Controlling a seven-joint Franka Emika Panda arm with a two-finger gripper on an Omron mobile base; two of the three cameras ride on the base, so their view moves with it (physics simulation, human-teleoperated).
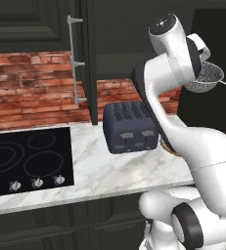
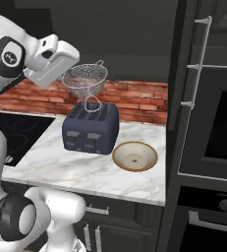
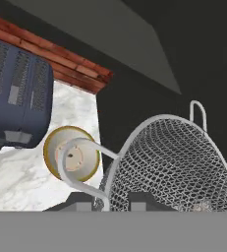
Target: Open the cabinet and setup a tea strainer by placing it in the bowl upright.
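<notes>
The gripper (image 2: 70, 74) is hanging in the air above the toaster (image 2: 91, 128), its fingers clamped on the rim of the tea strainer (image 2: 85, 81), which is being carried with its loop handle dangling over the toaster's slots. The bowl (image 2: 134, 156) is sitting empty on the marble worktop (image 2: 66, 165), just beside the toaster toward the worktop's right end and about midway between its front and back edges. The cabinet (image 1: 85, 63) is standing open, one door (image 2: 184, 64) swinging out past the worktop's right end with its silver bar handle (image 2: 197, 61) showing. The cooktop (image 1: 24, 158) is occupying the worktop's left end.
</notes>
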